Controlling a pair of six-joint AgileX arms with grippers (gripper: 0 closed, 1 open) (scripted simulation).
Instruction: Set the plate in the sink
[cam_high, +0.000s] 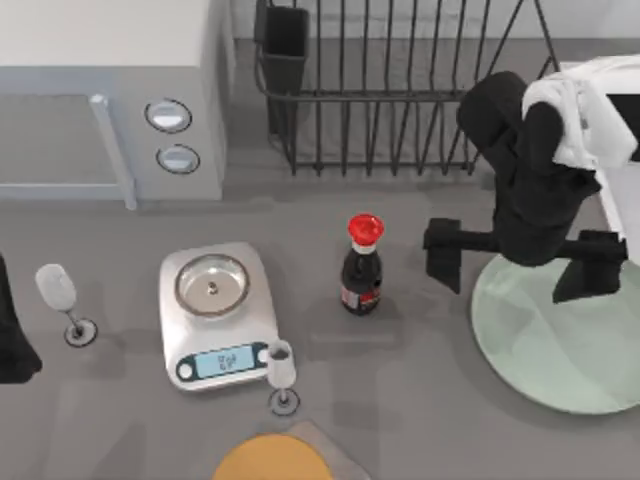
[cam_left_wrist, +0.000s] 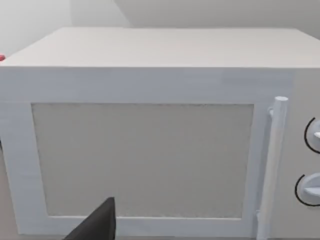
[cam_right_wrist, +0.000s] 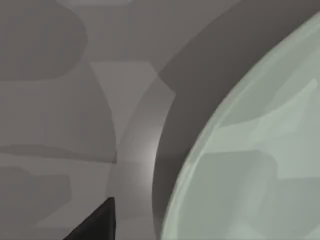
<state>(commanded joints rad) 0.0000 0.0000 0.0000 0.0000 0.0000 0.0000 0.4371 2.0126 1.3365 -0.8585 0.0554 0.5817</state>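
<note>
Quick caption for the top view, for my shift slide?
Right claw open above the mint plate's far rim at the table's right; soy bottle and kitchen scale stand to the left.

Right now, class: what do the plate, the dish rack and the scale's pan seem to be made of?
Plate: glazed ceramic or glass, probably; pale mint, glossy, with soft reflections.
Rack: black coated wire; thin dark bars, matte.
Pan: polished metal; silvery with a bright sheen.

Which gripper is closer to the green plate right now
Right. The right gripper hangs open over the plate's upper-left rim on the table's right side. The left arm sits parked at the far left edge, beyond a wine glass.
</note>
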